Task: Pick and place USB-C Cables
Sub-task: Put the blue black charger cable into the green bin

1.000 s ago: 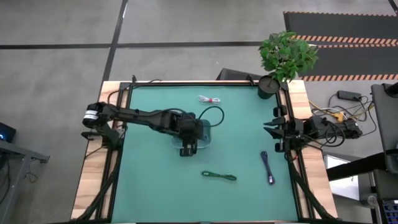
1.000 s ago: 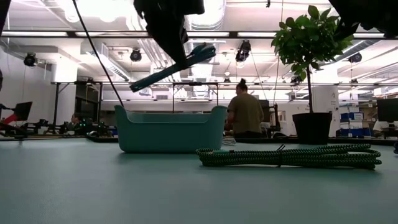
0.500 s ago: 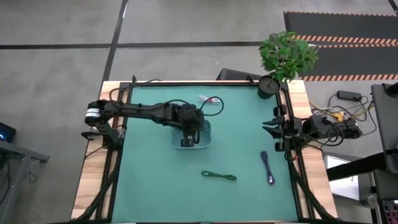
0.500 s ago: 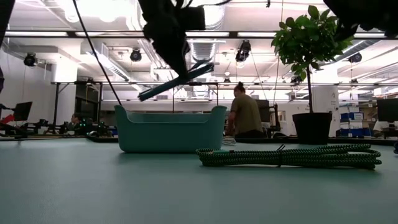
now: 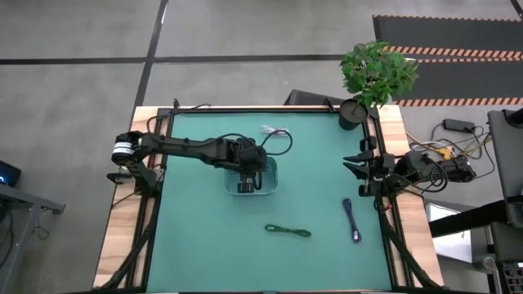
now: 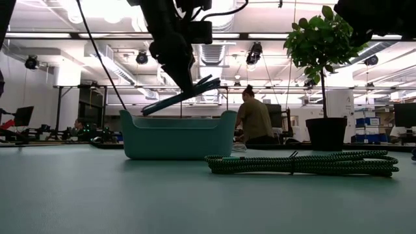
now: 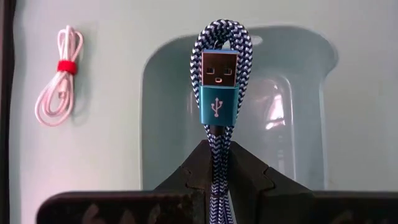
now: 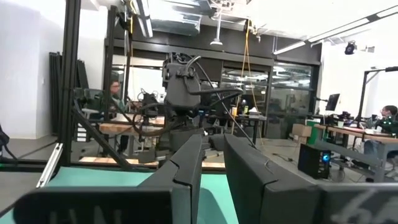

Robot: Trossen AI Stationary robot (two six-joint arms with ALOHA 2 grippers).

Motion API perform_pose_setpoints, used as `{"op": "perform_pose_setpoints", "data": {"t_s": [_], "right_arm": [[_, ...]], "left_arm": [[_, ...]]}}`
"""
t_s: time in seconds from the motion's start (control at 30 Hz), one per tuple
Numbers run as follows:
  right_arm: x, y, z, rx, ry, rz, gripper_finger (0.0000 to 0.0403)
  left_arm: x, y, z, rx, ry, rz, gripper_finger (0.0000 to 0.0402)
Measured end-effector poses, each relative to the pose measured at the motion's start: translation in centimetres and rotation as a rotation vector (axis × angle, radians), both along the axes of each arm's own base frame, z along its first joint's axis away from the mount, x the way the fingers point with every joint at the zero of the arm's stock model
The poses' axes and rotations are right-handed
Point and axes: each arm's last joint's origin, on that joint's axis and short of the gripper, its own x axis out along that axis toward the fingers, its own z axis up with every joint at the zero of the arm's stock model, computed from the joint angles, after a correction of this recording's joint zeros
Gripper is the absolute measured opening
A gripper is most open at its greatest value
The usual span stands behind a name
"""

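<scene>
My left gripper [image 5: 244, 183] hangs over the teal bin [image 5: 267, 166], shut on a blue-and-white braided cable bundle [image 7: 219, 56] with a blue USB plug. In the low view that bundle [image 6: 182, 96] slants just above the bin's rim [image 6: 177, 117]. A white cable with a red tie [image 5: 275, 131] lies flat beyond the bin. The green cable [image 5: 288, 231] and a dark blue cable [image 5: 352, 219] lie flat nearer the near edge. No dark grey cable shows. My right gripper [image 5: 357, 176] waits, open, at the table's right edge. My left gripper pinches the braided bundle between its two fingers [image 7: 249, 171], partway along its length [image 7: 217, 140]. It comes from above, pointing down. The looped end with the blue plug [image 7: 218, 106] sticks out past the fingertips. The bundle is lifted clear and tilted over the bin.
A potted plant [image 5: 372, 77] stands at the far right corner. Thin black wire [image 5: 282, 147] loops from the left arm near the white cable. Bare green mat lies left of the bin and along the near edge. A person [image 6: 255, 117] stands in the room behind.
My left gripper moved toward the table's far edge, from the bin's near side to above the bin, and came down. The held bundle stayed in the hold and dropped from well above the bin to just over its rim, still tilted.
</scene>
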Motion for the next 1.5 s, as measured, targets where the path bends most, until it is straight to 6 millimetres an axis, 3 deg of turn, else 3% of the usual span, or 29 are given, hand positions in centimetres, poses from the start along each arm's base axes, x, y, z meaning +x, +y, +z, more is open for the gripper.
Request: {"op": "perform_pose_setpoints", "data": {"t_s": [0.53,1.0,1.5], "right_arm": [[0.0,0.0,0.0,-0.008,0.001,-0.002,0.0059],[0.0,0.0,0.0,-0.008,0.001,-0.002,0.0059],[0.0,0.0,0.0,-0.009,0.002,-0.004,0.0059]], "left_arm": [[0.3,0.1,-0.4,-0.022,-0.051,0.046,0.0019],[-0.3,0.0,-3.7,-0.021,-0.045,0.047,0.0019],[-0.7,0.0,-5.6,-0.021,-0.072,0.047,0.0019]]}}
